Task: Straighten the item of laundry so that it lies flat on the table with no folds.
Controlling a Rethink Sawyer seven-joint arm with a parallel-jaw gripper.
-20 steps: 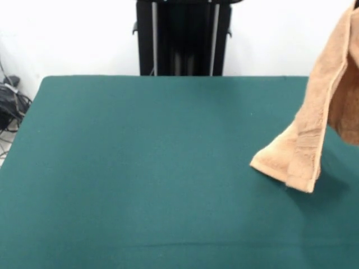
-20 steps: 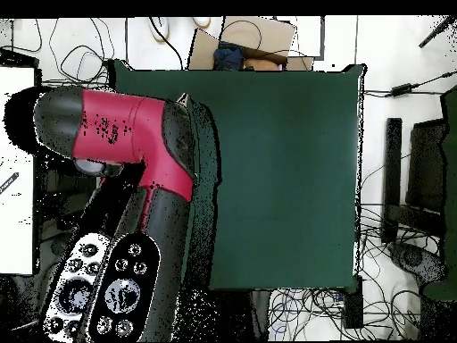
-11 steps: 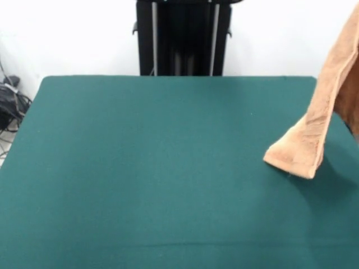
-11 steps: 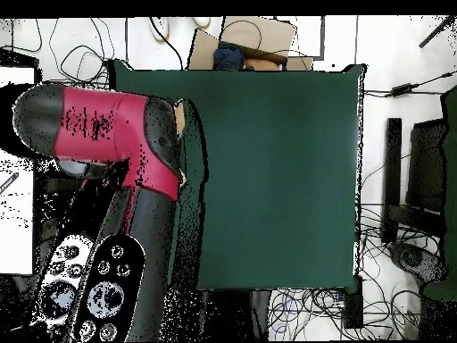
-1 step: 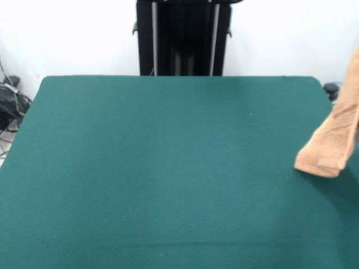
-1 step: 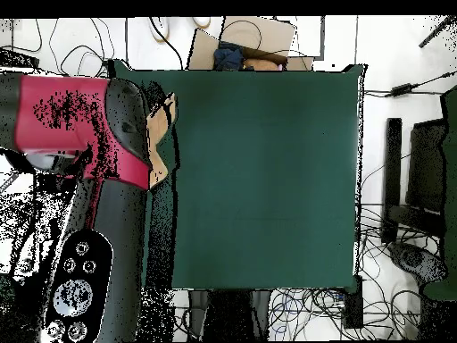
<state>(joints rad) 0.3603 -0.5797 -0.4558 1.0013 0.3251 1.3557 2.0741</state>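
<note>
Task barely begun: towel (image 5: 332,145) hangs bunched and folded at the table's (image 5: 168,168) right edge in front view, only its lowest end near the felt, nothing spread flat yet; gripper under the arm (image 6: 80,134), jaws closed on the towel.

Even, diffuse illumination falls across the large dark green felt-covered table (image 5: 162,168), with no glare on its matte surface. The white wall (image 5: 280,33) behind reads bright, nearly washed out. The hanging orange-tan terry towel (image 5: 332,147) casts a soft, faint shadow on the felt beside its lower end. In the overhead view the table (image 6: 268,179) appears darker, the surrounding floor overexposed.
</note>
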